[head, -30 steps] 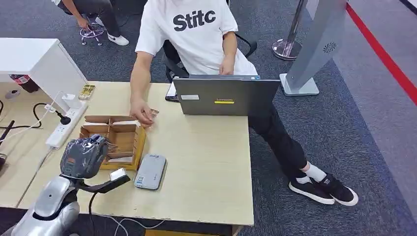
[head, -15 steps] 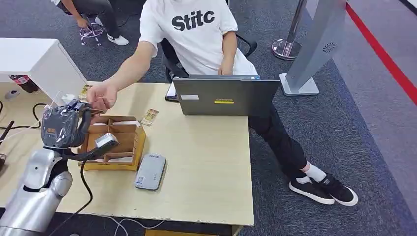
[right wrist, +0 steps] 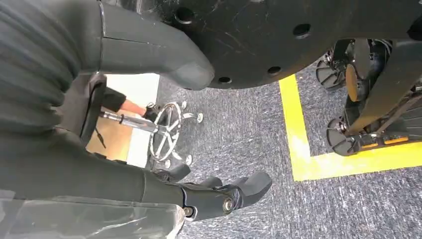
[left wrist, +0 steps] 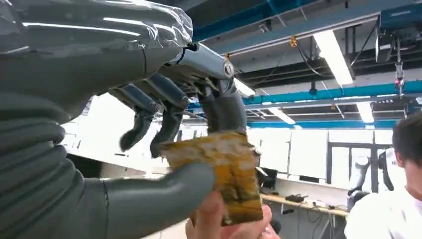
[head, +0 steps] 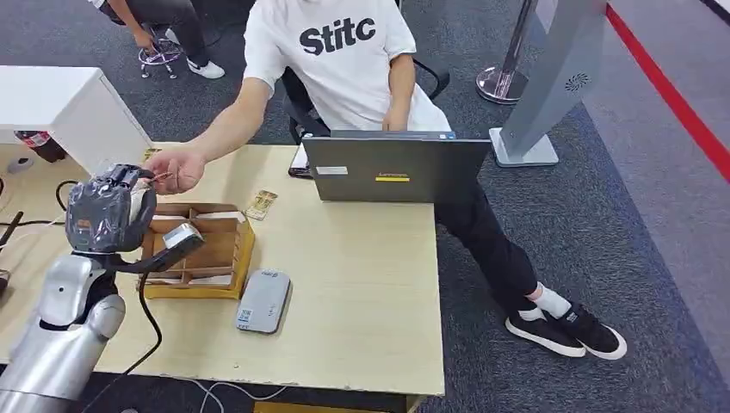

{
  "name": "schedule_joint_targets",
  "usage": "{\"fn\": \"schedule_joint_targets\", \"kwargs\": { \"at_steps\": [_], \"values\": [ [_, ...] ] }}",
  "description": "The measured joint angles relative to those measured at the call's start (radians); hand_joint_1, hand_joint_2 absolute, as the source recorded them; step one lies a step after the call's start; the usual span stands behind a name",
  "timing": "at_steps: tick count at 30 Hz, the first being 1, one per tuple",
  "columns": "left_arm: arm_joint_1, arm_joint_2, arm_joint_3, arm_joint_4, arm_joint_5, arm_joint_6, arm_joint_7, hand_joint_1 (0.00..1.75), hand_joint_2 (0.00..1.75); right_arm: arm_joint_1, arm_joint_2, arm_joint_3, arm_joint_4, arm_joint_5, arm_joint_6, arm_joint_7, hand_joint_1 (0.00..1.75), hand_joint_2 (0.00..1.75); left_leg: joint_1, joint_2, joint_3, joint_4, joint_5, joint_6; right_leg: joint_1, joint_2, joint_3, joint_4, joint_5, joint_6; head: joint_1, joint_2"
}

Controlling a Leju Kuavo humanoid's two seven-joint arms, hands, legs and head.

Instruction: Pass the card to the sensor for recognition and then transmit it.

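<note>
Raised from beside the wooden box [head: 202, 249], the left hand [head: 108, 211] pinches the card [left wrist: 226, 174] in its fingers [left wrist: 224, 107] as a person's hand [head: 176, 168] takes it.

The card [left wrist: 230, 175] is mottled yellow-gold with pale patches. The left hand [head: 109, 211] is grey under a glossy clear wrap, on a silver arm. The right hand [right wrist: 219, 196] is dark grey. The tabletop [head: 361, 275] is pale wood; the divided box [head: 207, 245] is a warmer brown. The sensor [head: 263, 300] is light grey, the laptop [head: 396, 169] dark grey with a yellow label. The person's shirt [head: 340, 52] is white with black lettering. The carpet [head: 620, 224] is speckled grey-blue with a red stripe.
</note>
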Motion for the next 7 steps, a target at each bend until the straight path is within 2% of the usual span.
{"fn": "schedule_joint_targets", "kwargs": {
  "at_steps": [6, 7],
  "values": [
    [0.003, -0.001, 0.000, 0.000, 0.004, 0.003, -0.001, 0.00, 1.75, 0.000, 0.000, 0.000, 0.000, 0.000, 0.000, 0.000, 0.00, 1.75, 0.000, 0.000, 0.000, 0.000, 0.000, 0.000, 0.000, 0.000, 0.000, 0.000, 0.000, 0.000, 0.000, 0.000],
    [0.007, -0.002, 0.000, 0.000, 0.013, 0.021, -0.003, 0.00, 1.75, 0.000, 0.000, 0.000, 0.000, 0.000, 0.000, 0.000, 0.00, 1.75, 0.000, 0.000, 0.000, 0.000, 0.000, 0.000, 0.000, 0.000, 0.000, 0.000, 0.000, 0.000, 0.000, 0.000]
  ]
}}
